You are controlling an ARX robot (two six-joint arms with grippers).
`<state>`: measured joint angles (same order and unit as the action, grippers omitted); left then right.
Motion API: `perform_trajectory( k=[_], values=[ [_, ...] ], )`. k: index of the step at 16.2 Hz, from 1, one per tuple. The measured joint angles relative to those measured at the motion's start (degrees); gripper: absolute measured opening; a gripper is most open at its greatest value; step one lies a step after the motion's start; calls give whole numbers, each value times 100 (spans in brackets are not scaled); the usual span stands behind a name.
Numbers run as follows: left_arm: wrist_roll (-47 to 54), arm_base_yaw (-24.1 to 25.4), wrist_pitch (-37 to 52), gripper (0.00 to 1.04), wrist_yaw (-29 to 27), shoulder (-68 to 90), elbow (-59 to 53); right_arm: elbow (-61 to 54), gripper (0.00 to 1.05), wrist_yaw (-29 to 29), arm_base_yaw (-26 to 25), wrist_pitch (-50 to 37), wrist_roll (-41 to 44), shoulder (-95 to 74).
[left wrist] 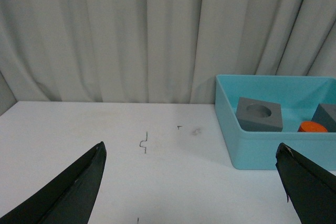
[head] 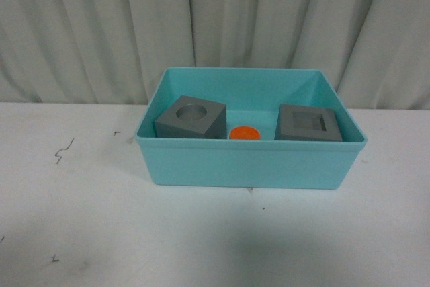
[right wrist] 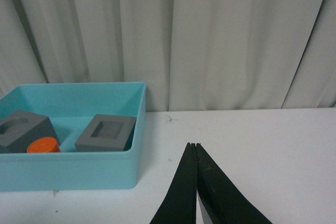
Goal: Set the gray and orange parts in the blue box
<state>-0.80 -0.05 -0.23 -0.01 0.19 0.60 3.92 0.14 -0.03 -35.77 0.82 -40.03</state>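
A light turquoise rectangular plastic bin with sloped walls and a flat rim [head: 248, 140] sits on a white table top [head: 101, 220], close to the pale pleated curtain [head: 101, 25] that hangs behind the table's far edge. All three parts lie inside it: a matte gray cube with a round recess in its top [head: 191, 118] at the left end, turned so one corner faces the front wall; a matte gray cube with a square recess [head: 308, 124] at the right end, near the right wall; and a small orange cylinder [head: 244, 133] between them, just beside the first cube and down behind the front wall, so only its top shows. No digits can be made out on it. Bare table lies in front of the bin and to its left, marked by a few small dark scribbles [head: 62, 151]; the strip to its right is narrower in the front view. That view shows neither arm — only the wrist cameras do. The left gripper [left wrist: 191, 184] stands over open table to the left of the bin, its two black fingers [left wrist: 73, 190] spread wide and holding nothing. The right gripper [right wrist: 195, 148] is over the table to the right of the bin, well apart from its wall, its black fingers [right wrist: 210, 192] pressed together at the tips with nothing between them. The right wrist view also shows wide clear table on that side, which the front view cuts off.
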Motion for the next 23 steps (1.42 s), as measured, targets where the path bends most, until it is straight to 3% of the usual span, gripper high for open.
perform_trajectory(
  k=[2, 18, 20, 23],
  values=[
    [0, 0, 0, 98, 0, 0, 0, -227, 2, 0, 2, -120, 0, 295],
    [0, 0, 2, 98, 0, 0, 0, -328, 4, 0, 2, 2352, 0, 2804],
    [0, 0, 0, 98, 0, 0, 0, -328, 27, 0, 2, 2356, 0, 2815],
    [0, 0, 0, 98, 0, 0, 0, -328, 52, 0, 2, 2354, 0, 2815]
  ],
)
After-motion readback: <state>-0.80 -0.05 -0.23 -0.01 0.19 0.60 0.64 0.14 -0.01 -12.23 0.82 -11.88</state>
